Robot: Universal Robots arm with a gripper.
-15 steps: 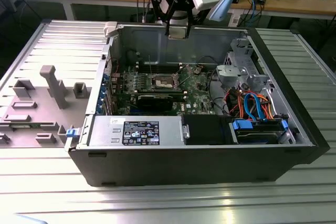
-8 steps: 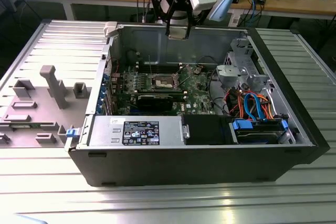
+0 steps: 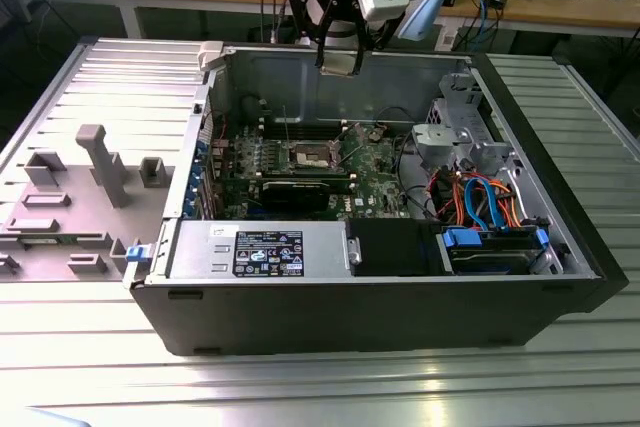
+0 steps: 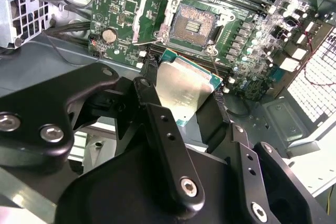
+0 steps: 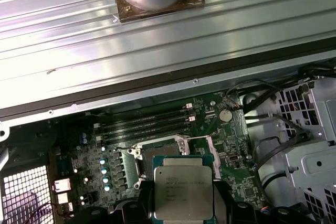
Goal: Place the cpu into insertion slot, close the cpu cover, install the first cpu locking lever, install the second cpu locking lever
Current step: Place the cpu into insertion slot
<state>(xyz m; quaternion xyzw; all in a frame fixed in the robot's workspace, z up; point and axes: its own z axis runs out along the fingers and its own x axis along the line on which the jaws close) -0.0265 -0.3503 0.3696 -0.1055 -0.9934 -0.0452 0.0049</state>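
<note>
We found the gripper hanging tool-down over the open computer case on the table, high above the green motherboard. Its two black fingers were pinching the cpu by opposite edges, and in both wrist views the chip lay flat with its silver-grey top facing up toward the cameras. The insertion slot lay below the gripper and well apart from the chip. In the exterior view the slot sat lower and slightly toward that view's left of the gripper, so we judged that the cpu was not yet squarely over it. The slot's dark centre was bare. The cpu cover appeared swung open on the side nearer the coin battery, though we could not tell its exact angle.
</note>
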